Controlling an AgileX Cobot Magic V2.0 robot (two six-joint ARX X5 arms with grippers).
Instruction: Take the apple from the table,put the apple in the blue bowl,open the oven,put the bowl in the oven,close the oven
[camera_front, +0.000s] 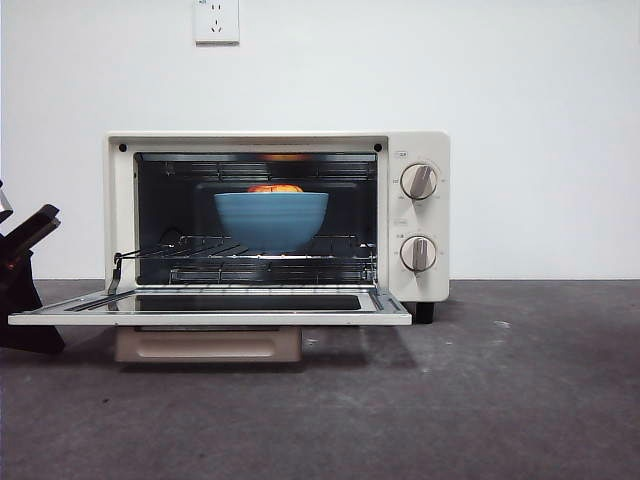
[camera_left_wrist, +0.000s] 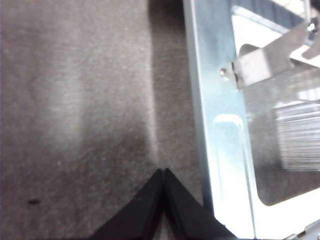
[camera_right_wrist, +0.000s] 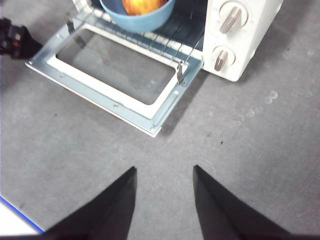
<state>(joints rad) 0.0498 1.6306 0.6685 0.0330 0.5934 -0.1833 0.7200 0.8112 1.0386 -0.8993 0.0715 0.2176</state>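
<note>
oven: on the table, front facing the front camera; long axis across that view, knobs at one end.
door: dropped flat and level, hinged at the oven's foot, long axis parallel to the oven's; free edge toward the camera, handle slung beneath it.
bowl: upright on the rack inside the cavity, mouth up, near the middle; round, so no long axis.
apple: inside the bowl, only its top above the rim.
step in hand: closing the door, judged from bowl already inside and door still down.
left gripper: fingers pressed together, empty, low over the table just beside the door's side edge.
right gripper: fingers spread, empty, well back from the door's front corner.
doing it well: get under the free edge or handle, lift in an arc about the hinge, keep clear of the rack, press until the door seats.
</note>
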